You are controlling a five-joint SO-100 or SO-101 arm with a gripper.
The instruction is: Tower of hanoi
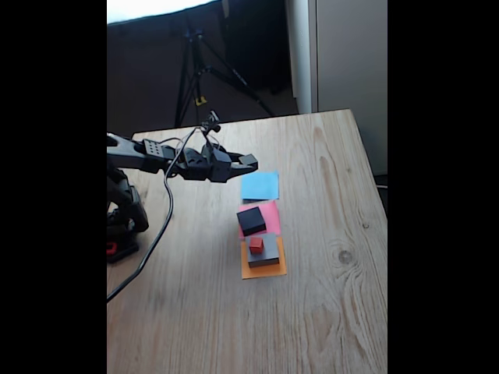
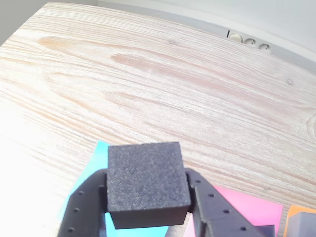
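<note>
My gripper [image 1: 242, 164] hangs above the table, shut on a dark grey block [image 1: 249, 160], just left of and above the blue paper square [image 1: 260, 186]. In the wrist view that block [image 2: 146, 178] sits clamped in the gripper [image 2: 147, 197], its two fingers [image 2: 84, 202] pressing on its sides, over the blue paper square [image 2: 100, 152]. A black block [image 1: 251, 220] rests on the pink paper square [image 1: 270, 212]. On the orange paper square [image 1: 263, 270] stands a grey block [image 1: 266, 252] with the tiny red cube [image 1: 256, 245] on top.
The arm's base [image 1: 122, 222] and its cable [image 1: 158, 234] are at the left of the wooden table [image 1: 327, 312]. A tripod [image 1: 204, 74] stands behind the far edge. The right table edge drops off near a wall.
</note>
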